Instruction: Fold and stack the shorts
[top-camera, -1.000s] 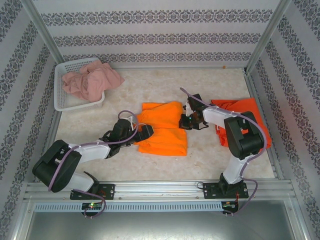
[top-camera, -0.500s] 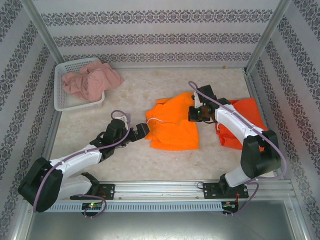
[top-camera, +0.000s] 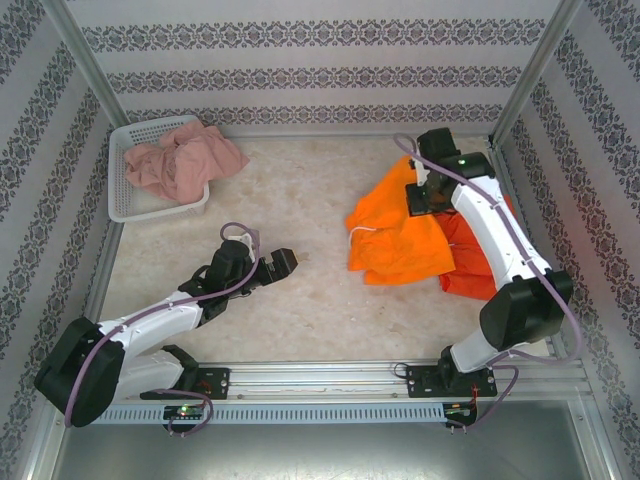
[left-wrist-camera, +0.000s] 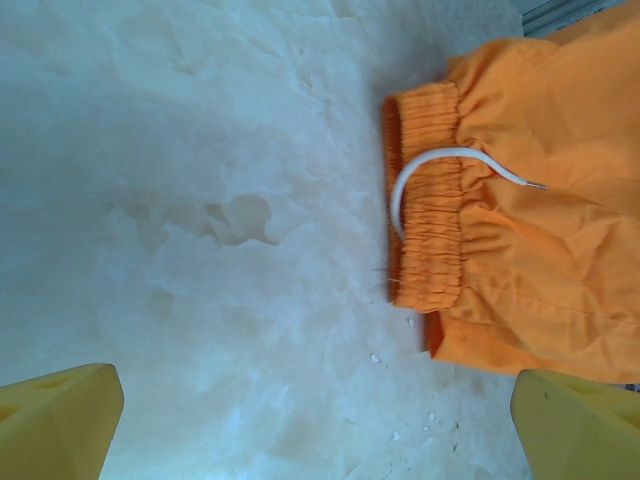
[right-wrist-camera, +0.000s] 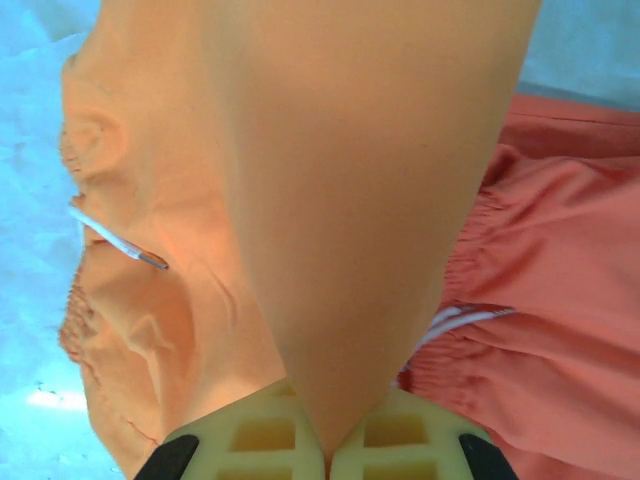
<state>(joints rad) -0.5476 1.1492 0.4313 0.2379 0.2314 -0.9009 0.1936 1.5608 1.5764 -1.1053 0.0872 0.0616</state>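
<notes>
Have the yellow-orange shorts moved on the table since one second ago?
Yes. The yellow-orange shorts went to the right, farther from the white basket, and now they overlap the red-orange shorts.

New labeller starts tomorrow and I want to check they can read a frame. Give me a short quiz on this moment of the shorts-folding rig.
1. True or false: the left arm's jaws are shut on cloth.
2. Pick one. The yellow-orange cloth shorts are pinched by: A. the right arm's jaws; B. the left arm's jaws; C. neither arm.
3. Short answer: what lies in the white plastic mesh basket at the back left of the table?

Key
1. False. They stand wide open over bare table.
2. A.
3. The dusty pink cloth shorts, spilling over its rim.
</notes>
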